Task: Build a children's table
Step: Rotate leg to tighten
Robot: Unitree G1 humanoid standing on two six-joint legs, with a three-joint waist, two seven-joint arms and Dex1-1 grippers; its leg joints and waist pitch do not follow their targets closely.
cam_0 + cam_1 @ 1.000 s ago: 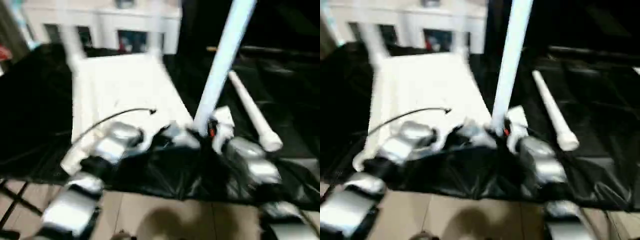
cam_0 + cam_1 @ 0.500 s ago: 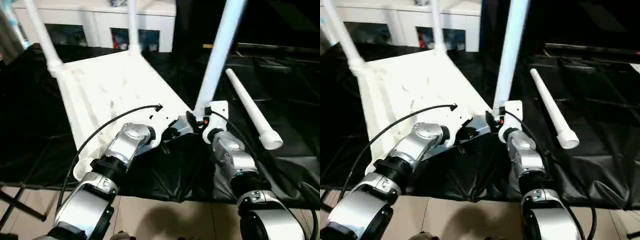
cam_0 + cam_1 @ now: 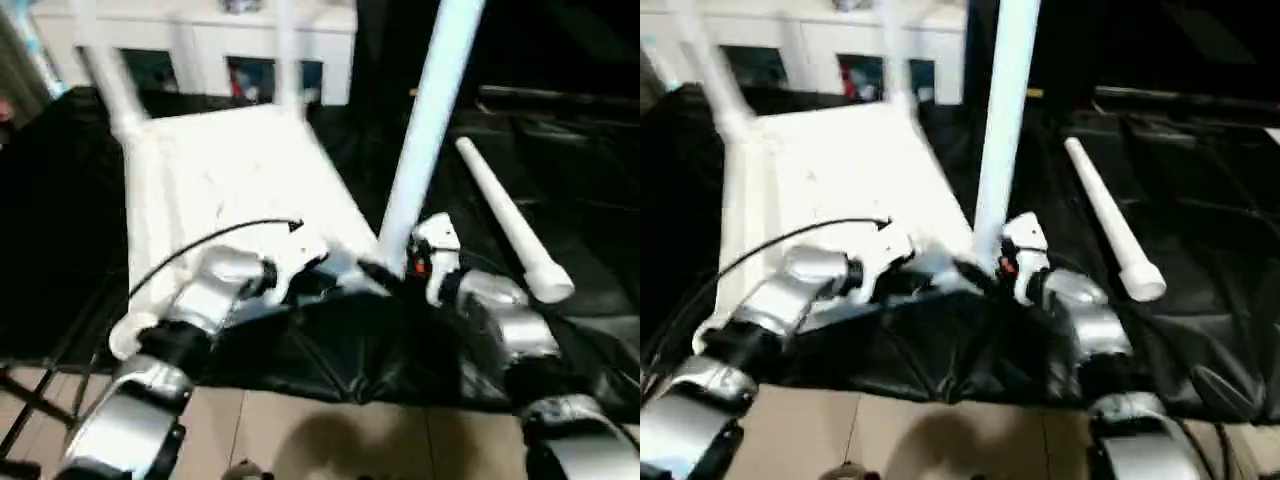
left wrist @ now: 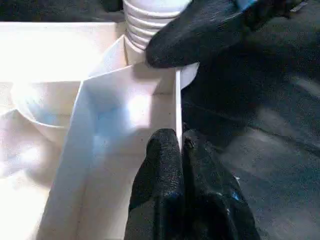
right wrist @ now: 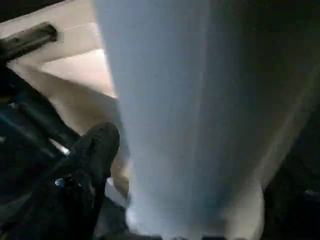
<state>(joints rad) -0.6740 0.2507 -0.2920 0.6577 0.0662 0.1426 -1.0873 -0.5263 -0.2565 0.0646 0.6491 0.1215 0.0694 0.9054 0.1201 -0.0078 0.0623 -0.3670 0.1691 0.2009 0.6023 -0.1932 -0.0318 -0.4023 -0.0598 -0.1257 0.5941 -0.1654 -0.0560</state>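
Note:
The white table top [image 3: 230, 170] lies upside down on black cloth, with two legs [image 3: 105, 70] standing in its far corners. A third leg [image 3: 425, 120] stands upright at the near right corner. My right gripper [image 3: 397, 268] is shut on its base; the leg [image 5: 185, 110] looms beside one black finger [image 5: 95, 150]. My left gripper [image 4: 177, 142] is shut on the thin rim wall [image 4: 176, 100] next to that corner, just below the leg's ribbed end [image 4: 150, 20]. The fourth leg [image 3: 505, 225] lies loose on the cloth to the right.
A white glass-doored cabinet [image 3: 200, 40] stands behind the table top. Black cloth [image 3: 590, 200] covers the work surface and hangs over its near edge. Beige floor tiles [image 3: 330, 430] show in front.
The whole picture shook and shifted, so the camera moved. Both grippers keep their hold at the near right corner and the leg stays upright.

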